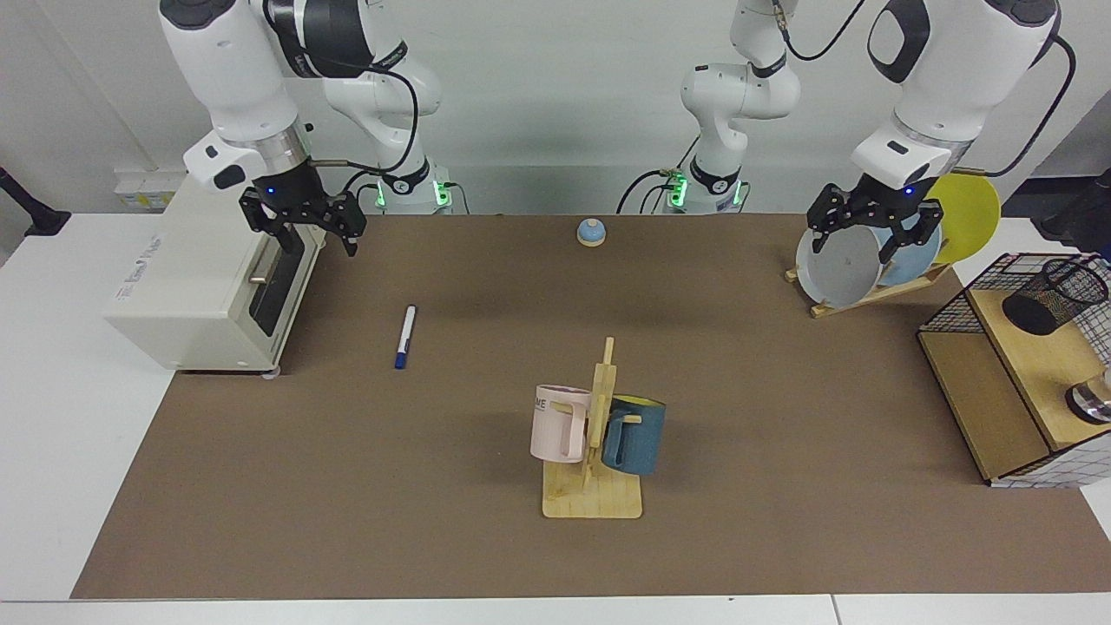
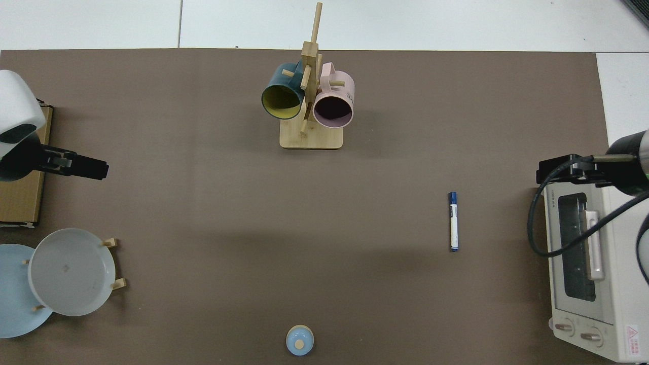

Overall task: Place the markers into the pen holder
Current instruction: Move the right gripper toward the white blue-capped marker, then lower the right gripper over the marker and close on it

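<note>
The marker (image 1: 405, 337), white with a dark blue cap, lies flat on the brown mat (image 1: 434, 486) beside the toaster oven; it also shows in the top view as the marker (image 2: 453, 221). The black mesh pen holder (image 1: 1055, 297) sits on top of the wire-grid wooden shelf (image 1: 981, 408) at the far right edge, out of the top view. My right gripper (image 1: 319, 246) hangs open and empty in front of the oven's top corner, behind and above the marker. My left gripper (image 1: 855, 247) is open and empty over the plate rack.
A cream toaster oven (image 1: 208, 278) stands at the mat's edge near the right arm. A wooden mug rack (image 1: 594, 486) with a pink mug (image 1: 560, 423) and a blue mug (image 1: 634, 434) stands mid-table. A plate rack (image 1: 846, 265) and a small blue bell (image 1: 590, 232) are at the back.
</note>
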### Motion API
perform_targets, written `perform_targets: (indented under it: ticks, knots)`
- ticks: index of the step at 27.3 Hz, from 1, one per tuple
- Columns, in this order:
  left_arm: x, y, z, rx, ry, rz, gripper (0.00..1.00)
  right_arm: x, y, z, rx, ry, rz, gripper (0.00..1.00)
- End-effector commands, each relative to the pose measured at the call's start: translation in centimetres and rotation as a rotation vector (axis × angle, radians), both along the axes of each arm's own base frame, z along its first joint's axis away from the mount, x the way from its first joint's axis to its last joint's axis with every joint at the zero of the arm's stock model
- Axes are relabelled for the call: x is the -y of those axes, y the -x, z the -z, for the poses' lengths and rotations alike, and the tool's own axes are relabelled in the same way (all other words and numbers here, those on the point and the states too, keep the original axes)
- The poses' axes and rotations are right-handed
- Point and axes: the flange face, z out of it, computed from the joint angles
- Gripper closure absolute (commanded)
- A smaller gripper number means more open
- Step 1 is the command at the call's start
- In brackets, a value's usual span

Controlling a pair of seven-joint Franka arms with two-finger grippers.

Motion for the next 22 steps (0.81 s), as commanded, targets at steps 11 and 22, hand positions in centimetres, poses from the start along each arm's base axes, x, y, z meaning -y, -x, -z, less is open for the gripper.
perform_targets:
  ticks: [11,22]
  knots:
    - [0.2,1.4,1.2,-0.034,-0.002,0.011,0.00,-1.9,-1.1,12.8,-0.046,-0.026,0.019,0.00]
    - [0.3,1.5,2.2,-0.055,0.006,0.021,0.00,-4.2,-2.4,19.7,-0.062,-0.033,0.004,0.00]
